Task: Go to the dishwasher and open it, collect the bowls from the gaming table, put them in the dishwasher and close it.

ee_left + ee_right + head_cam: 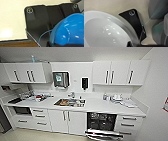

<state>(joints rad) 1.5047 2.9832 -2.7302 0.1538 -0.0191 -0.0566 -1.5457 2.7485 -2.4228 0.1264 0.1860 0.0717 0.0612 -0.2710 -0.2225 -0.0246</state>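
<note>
Open steel-fronted dishwasher (101,122) at 5 o'clock under white table (100,107), door down. Left hand carries bright blue bowl (70,31); right hand carries pale whitish bowl (105,31).

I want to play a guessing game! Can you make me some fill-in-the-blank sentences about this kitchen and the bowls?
1. The dishwasher door is ____.
2. The bowl in the left wrist view is the colour ____.
3. The bowl in the right wrist view is the colour ____.
4. The sink is set into the white ____.

Missing words: open; blue; white; counter
</note>
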